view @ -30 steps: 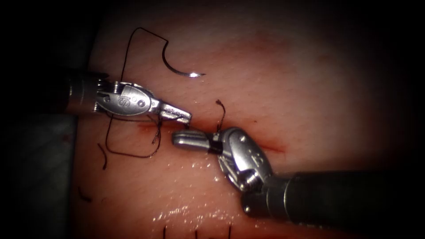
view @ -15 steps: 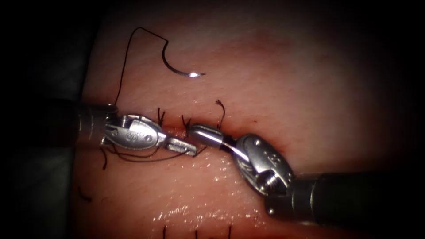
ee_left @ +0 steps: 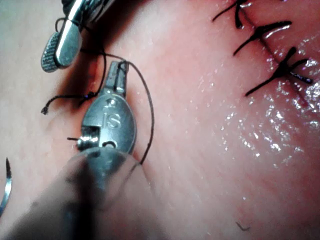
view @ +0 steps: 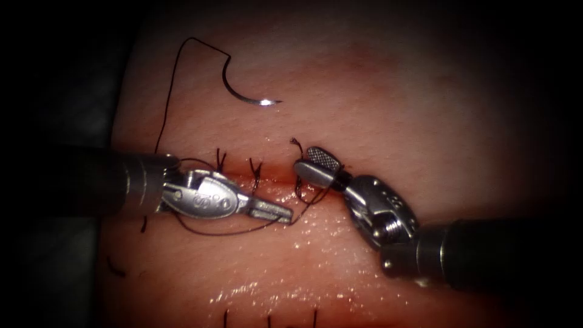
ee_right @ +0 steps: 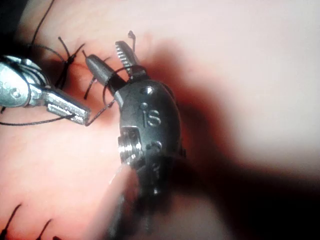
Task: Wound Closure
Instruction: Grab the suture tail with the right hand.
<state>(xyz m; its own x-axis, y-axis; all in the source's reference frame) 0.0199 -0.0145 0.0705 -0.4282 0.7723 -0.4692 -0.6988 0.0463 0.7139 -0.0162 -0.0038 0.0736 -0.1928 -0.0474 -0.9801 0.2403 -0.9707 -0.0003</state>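
Glistening tissue [view: 376, 109]; needle [view: 243, 94] lying free; left tool [view: 280, 212] gripping thread [view: 212, 231].

A central pool of light falls on the tissue [view: 376, 91] and fades to black toward its edges. Wet glare glints near its lower edge. The right tool [ee_right: 117, 62] casts a heavy blurred shadow.

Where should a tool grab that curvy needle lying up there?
Probably mid-curve, nearer its thread end, from above: the needle lies free on the tissue, point aimed right. The left tool holds thread; the right tool is open, holding nothing.
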